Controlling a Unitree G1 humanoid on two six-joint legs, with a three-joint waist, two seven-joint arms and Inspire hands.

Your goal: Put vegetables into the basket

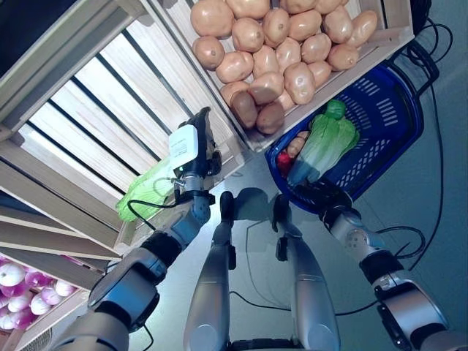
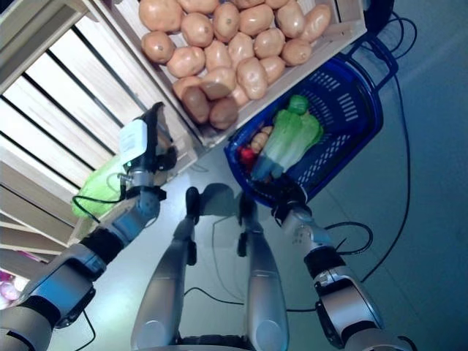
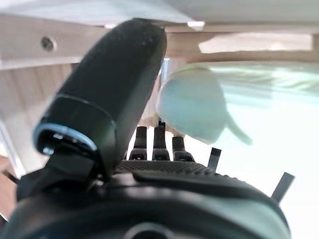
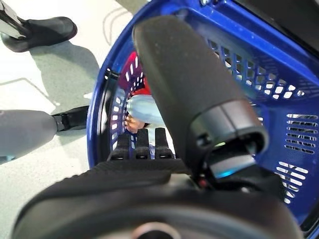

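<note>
The blue plastic basket (image 1: 398,110) stands on the floor under the stand's edge. In it lie a green leafy vegetable (image 1: 327,141), a small red one (image 1: 283,162) and an orange-tan one (image 1: 296,145). My right hand (image 1: 325,196) is at the basket's near rim with straight fingers; the right wrist view shows it (image 4: 199,99) over the basket (image 4: 279,104). My left hand (image 1: 194,150) is raised at the front edge of a slatted crate, fingers straight, next to a light green leafy vegetable (image 1: 146,191). In the left wrist view a pale green vegetable (image 3: 194,107) lies just past the fingers (image 3: 159,144).
The wooden stand (image 1: 88,95) with slatted crates rises on the left and at the back. One full crate (image 1: 380,44) overhangs the basket's far side. Bare floor (image 1: 446,183) lies to the right of the basket.
</note>
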